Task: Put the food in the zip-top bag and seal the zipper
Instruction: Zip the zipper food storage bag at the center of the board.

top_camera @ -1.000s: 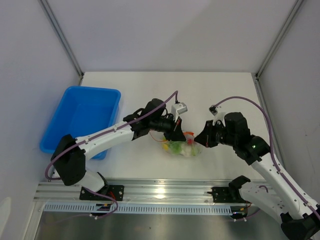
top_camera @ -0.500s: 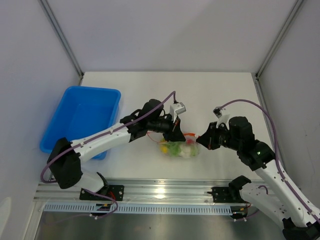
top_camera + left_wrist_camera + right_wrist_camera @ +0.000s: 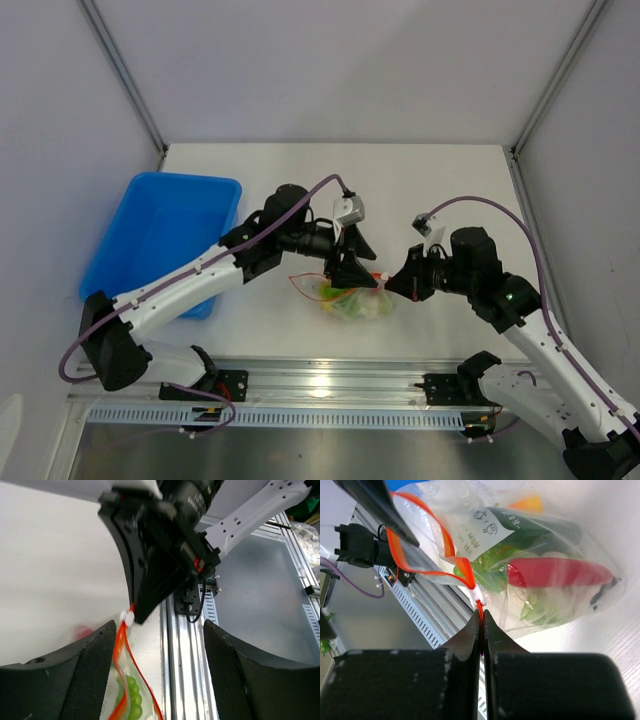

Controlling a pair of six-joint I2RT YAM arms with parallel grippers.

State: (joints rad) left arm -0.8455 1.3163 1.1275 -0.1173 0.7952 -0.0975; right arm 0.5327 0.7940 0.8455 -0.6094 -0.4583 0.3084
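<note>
Orange-red plastic is running along the mouth of the zip-top bag, and on that zipper we are pinching: our right pincer is clenched on the strip's end, its two fingers pressing flat together with the orange edge between them, just beside a small white tab. In the left wrist view we are seeing the same grip, the right pincer's dark tip meeting the end of the strip. Our left pincer is standing released, its fingers spread wide to either side of the strip and clamping nothing; the orange edge is passing close by one finger, and whether it is touching we cannot tell. From above, the two pincers are facing each other over the bag, which is resting on the white counter near its front edge, between the arms. Away from the pinch the zipper's two edges are parting, so the mouth is standing open. The food is sitting inside the clear plastic: the red chili is lying across the middle, the dark green cucumber is lying beside it, the orange-yellow piece is showing beyond that, the green grapes are resting just under the mouth, and a pale leafy piece is pressing against the bag's wall. A blue tray is sitting at the counter's left side, well apart from the bag.
</note>
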